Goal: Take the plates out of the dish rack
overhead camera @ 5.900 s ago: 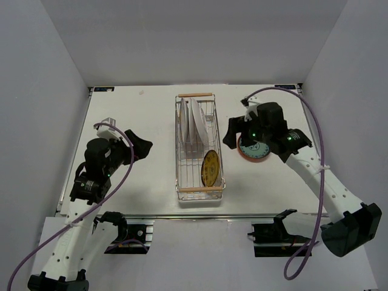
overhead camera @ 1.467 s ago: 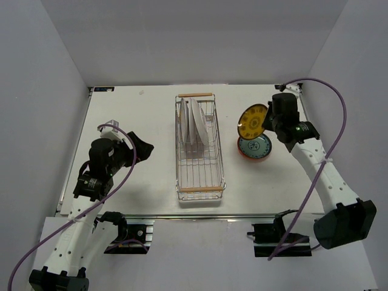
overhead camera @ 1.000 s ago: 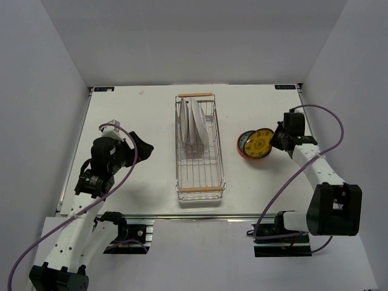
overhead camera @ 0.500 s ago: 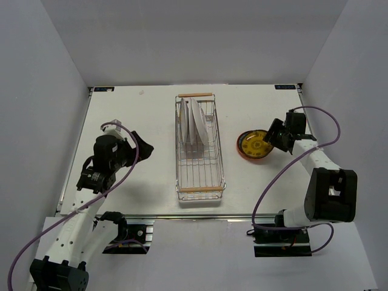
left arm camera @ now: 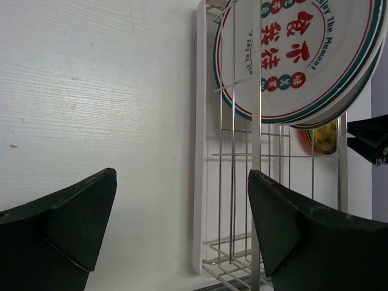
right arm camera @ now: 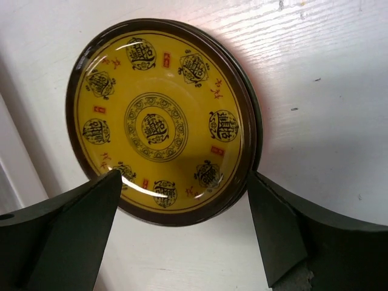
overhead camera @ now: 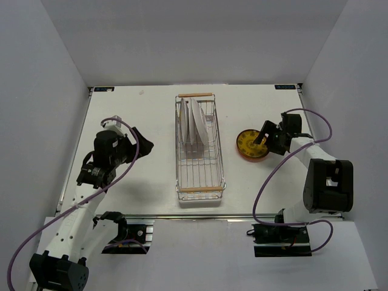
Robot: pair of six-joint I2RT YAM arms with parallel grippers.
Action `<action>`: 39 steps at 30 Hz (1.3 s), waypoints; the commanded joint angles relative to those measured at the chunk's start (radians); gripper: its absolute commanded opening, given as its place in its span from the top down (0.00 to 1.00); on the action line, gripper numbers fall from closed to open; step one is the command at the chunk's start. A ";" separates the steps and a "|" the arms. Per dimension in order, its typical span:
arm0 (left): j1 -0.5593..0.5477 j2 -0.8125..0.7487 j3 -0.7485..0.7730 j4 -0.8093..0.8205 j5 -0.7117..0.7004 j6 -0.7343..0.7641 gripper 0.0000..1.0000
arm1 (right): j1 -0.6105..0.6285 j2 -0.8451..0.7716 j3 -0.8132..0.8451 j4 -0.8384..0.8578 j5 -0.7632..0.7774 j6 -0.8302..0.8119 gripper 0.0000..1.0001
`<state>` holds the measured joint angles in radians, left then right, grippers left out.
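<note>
While the yellow dotted plate (overhead camera: 251,144) lies stacked right of the dish rack (overhead camera: 200,176), unloading judged part done | white plates (overhead camera: 194,124) upright at rack's far end | right gripper (overhead camera: 267,136) spread, empty, beside yellow plate | left gripper (overhead camera: 140,145) spread, empty, facing rack

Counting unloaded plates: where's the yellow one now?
In the top view, the yellow plate lies atop a plate stack right of the dish rack, by the right pincer.

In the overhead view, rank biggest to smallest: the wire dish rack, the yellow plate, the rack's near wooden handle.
The dish rack, then the yellow plate, then the near wooden handle: longer than the plate, but very thin.
</note>
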<state>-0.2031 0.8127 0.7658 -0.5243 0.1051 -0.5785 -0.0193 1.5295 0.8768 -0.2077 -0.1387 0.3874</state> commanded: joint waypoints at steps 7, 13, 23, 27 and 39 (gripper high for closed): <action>-0.004 0.140 0.171 0.131 0.243 0.092 0.02 | -0.001 -0.279 0.005 -0.030 0.057 0.001 0.11; -0.044 0.315 0.274 0.205 0.300 0.128 0.02 | -0.004 -0.459 -0.050 -0.090 0.103 -0.004 0.11; -0.131 0.643 0.598 0.138 0.144 0.124 0.02 | -0.004 -0.548 -0.067 -0.136 0.094 -0.030 0.11; -0.162 0.719 0.691 0.090 0.039 0.124 0.02 | -0.004 -0.551 -0.070 -0.144 0.102 -0.028 0.11; -0.252 0.911 0.909 -0.109 -0.220 0.063 0.02 | -0.004 -0.523 -0.084 -0.142 0.106 -0.027 0.11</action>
<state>-0.4397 1.7298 1.6314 -0.5385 0.0036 -0.4961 -0.0196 1.0042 0.8017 -0.3515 -0.0467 0.3733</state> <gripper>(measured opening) 0.980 0.889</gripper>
